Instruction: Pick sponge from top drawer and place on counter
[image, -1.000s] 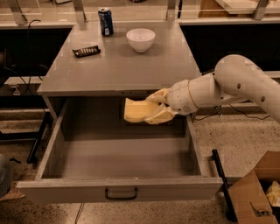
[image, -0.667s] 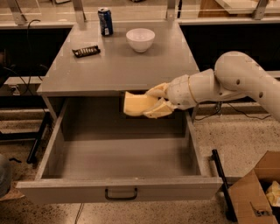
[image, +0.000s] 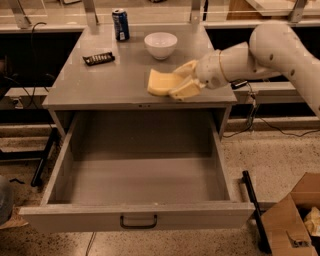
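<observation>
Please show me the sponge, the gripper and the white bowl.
sponge (image: 159, 83): camera view, middle of its top face.
gripper (image: 175, 81): camera view, between its fingertips, at the sponge's right end.
white bowl (image: 160, 50): camera view, front wall.

White rounded arm, tan-tipped jaws

One end of sponge hidden inside pincer, above counter front

view: one camera, looking down from high in front | facing: taking in open top drawer and counter | range: middling | gripper showing right of centre over counter, clasping sponge
</observation>
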